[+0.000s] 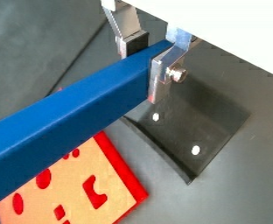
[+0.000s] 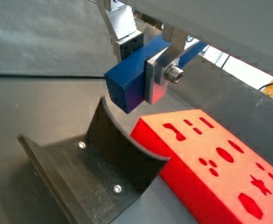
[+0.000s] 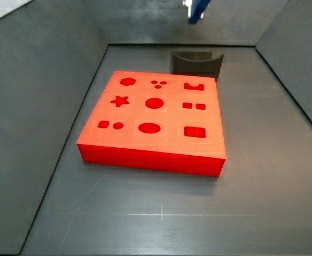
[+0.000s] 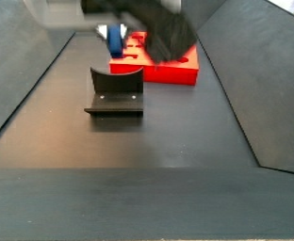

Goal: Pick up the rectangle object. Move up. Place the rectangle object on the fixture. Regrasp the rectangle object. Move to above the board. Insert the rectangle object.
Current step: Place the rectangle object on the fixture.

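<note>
My gripper [image 1: 146, 54] hangs above the fixture [image 1: 195, 122], fingers [image 1: 163, 72] clamped on the blue rectangle object [image 1: 69, 114]. Fixture recess empty; board [image 2: 215, 166] just beside it on the surface [image 3: 159, 205].

pincer [image 1: 154, 54]: high above the fixture, closed on the bar; fingers [image 1: 161, 72] of flat brushed silver metal
rectangle object [image 1: 63, 118]: smooth blue bar, plastic-looking, faint satin sheen
fixture [image 2: 87, 157]: dark grey-black, matt, looks like metal; bright screw heads in base plate
board [image 3: 153, 112]: orange-red, smooth, plastic-looking, matt to slightly glossy
bench [image 3: 252, 190]: dark grey, smooth, dull sheen
</note>
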